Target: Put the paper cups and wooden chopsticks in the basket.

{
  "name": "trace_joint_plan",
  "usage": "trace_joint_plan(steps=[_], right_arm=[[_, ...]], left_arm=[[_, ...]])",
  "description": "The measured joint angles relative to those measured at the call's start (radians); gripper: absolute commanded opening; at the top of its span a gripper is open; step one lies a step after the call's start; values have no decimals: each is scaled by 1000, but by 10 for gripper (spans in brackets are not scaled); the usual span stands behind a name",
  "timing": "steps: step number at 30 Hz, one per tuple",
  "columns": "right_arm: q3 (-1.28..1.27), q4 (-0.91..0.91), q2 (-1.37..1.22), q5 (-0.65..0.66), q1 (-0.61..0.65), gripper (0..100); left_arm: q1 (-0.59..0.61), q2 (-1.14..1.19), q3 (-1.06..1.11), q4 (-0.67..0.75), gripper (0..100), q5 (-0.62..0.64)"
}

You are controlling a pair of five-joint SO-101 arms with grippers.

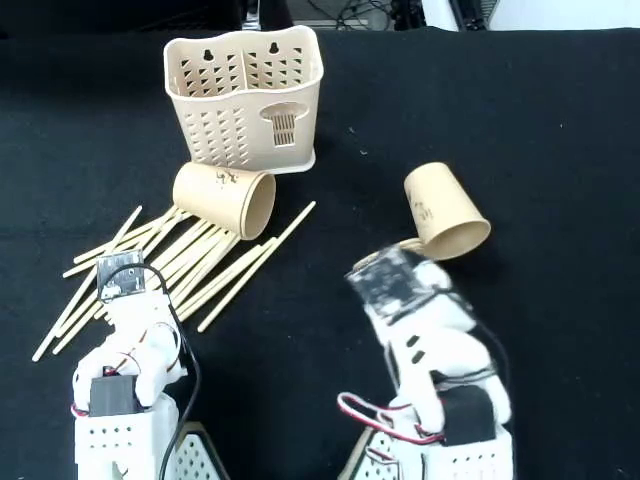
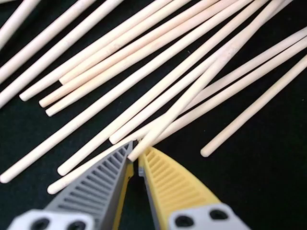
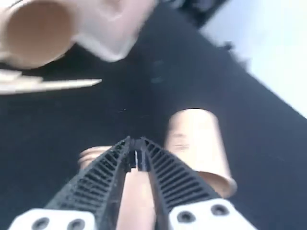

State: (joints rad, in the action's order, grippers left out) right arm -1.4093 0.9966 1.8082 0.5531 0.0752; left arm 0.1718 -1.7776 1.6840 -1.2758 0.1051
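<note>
Basket [image 1: 232,130] stands upright at the far side of the black worktop [image 1: 540,120]. One paper cup [image 1: 222,197] lies on its side just in front of it, over the far ends of the wooden chopsticks [image 1: 190,255], which fan loose across the cloth. Second cup [image 1: 445,212] is tipped over, well apart from the first. Third cup [image 3: 93,155] lies under the right end effector [image 3: 136,143]; its jaws are together, holding nothing I can make out. Left end effector [image 2: 135,149] sits low over the sticks, jaws together, tips touching a stick's end. Cannot tell whether that stick is pinched.

Handling, as judged:
- Cups look light and thin-walled, so they should crush easily and roll when nudged. Take one at the rim, one jaw inside and one outside, with a light squeeze.
- Sticks look stiff, light, smooth and round, so likely to roll or slip from a pinch. Take one near mid-length, jaws across it, so it hangs level. Held at the tip it would probably swing.
- Overlapping sticks may drag along.
</note>
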Motion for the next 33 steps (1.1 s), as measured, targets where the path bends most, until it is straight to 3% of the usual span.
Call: trace_joint_plan(steps=[2,9,15,21,28,33], right_arm=[[21,-20,0,-18,-52,208],[28,-34,-8,-28,-187,134],[203,-71,-275,-117,-252,134],[453,-40,-707,-206,-226,134],[755,107,-1054,-163,-66,134],[994,321,-1306,-252,-107,134]], left_arm=[[0,0,0,0,33,0],[0,0,0,0,33,0],[0,0,0,0,33,0],[0,0,0,0,33,0],[0,0,0,0,33,0],[0,0,0,0,33,0]])
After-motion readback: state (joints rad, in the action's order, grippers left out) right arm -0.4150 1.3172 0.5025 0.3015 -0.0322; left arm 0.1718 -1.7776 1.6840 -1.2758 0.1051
